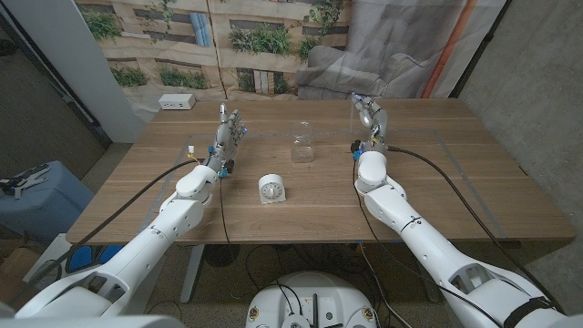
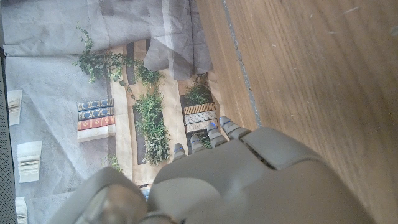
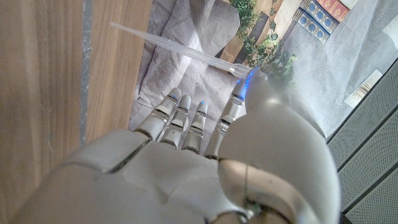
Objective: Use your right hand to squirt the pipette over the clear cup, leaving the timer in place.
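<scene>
The clear cup (image 1: 301, 146) stands upright on the wooden table (image 1: 437, 182) at the middle back. A white round timer (image 1: 271, 189) stands in front of it, nearer me. My right hand (image 1: 369, 118) is raised to the right of the cup, well apart from it. In the right wrist view this hand (image 3: 205, 155) pinches the thin clear pipette (image 3: 186, 53) at its bulb end between thumb and fingertips, and the stem juts out sideways past the fingers. My left hand (image 1: 230, 132) stands to the left of the cup with its fingers up and apart, holding nothing.
A small white box (image 1: 178, 102) lies at the table's back left corner. A crumpled grey cloth (image 1: 342, 68) and a printed backdrop hang behind the far edge. Bare wood (image 2: 311, 74) lies beside my left hand (image 2: 230, 174).
</scene>
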Available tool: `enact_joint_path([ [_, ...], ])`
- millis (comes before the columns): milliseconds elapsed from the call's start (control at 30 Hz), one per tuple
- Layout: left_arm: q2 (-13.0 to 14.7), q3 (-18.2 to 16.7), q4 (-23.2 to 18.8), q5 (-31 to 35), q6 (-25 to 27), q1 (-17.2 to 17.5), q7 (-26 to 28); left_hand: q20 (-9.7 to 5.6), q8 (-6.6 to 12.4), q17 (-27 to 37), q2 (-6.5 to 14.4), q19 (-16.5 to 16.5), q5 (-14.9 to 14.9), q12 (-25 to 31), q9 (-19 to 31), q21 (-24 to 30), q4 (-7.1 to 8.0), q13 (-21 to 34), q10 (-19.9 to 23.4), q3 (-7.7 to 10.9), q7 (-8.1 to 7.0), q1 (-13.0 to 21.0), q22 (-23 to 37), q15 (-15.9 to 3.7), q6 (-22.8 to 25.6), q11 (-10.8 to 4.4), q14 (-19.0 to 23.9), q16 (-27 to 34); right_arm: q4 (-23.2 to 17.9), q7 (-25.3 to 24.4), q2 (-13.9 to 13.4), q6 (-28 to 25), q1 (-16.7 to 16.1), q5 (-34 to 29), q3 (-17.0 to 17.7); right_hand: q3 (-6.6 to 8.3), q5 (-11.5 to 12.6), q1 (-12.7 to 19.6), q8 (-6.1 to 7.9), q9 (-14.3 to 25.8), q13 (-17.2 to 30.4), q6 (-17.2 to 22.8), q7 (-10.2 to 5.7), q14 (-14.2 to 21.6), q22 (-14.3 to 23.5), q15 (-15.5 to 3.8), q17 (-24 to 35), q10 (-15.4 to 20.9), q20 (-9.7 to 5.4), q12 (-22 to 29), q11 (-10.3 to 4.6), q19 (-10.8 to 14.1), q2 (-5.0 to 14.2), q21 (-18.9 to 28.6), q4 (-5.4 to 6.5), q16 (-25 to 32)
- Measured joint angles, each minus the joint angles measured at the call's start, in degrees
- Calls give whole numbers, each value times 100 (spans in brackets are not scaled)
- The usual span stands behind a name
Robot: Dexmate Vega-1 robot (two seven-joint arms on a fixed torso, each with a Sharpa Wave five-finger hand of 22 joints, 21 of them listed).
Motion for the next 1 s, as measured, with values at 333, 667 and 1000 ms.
enact_joint_path([
  [333, 0, 0, 1, 0, 0, 0, 2, 0, 0, 0, 0, 0, 0, 0, 0, 0, 0, 0, 0, 0, 0, 0, 0, 0, 0, 0, 0, 0, -206, -137, -191, -263, -37, -392, -28, -15, 0, 0, 0, 0, 0, 34, 33, 0, 0, 0, 0, -21, 0, 0, 21, 0, 0, 0, 15, 0],
  [667, 1, 0, 1, 1, 0, 0, 2, 0, 0, 0, 0, 0, 0, 0, 0, 0, 0, 0, 0, 0, 0, 0, 0, 0, 0, 0, 0, 0, -356, -213, -457, -425, -68, -753, -90, -15, 0, 0, 0, -1, 0, 32, 32, 1, 0, 0, -1, -20, 0, 0, 21, 0, 0, 0, 15, 0],
  [1000, 0, 0, 0, 1, 0, -1, -1, 0, 0, 0, 0, 0, 0, 0, 0, 0, 0, 0, 0, 0, 0, 0, 0, 0, 0, 0, 0, 0, -424, -300, -696, -624, -73, -1285, -158, -31, 1, 0, 0, -1, 0, 32, 32, 1, 0, 0, -1, -20, 22, 0, 21, 22, 0, 0, 31, -25],
])
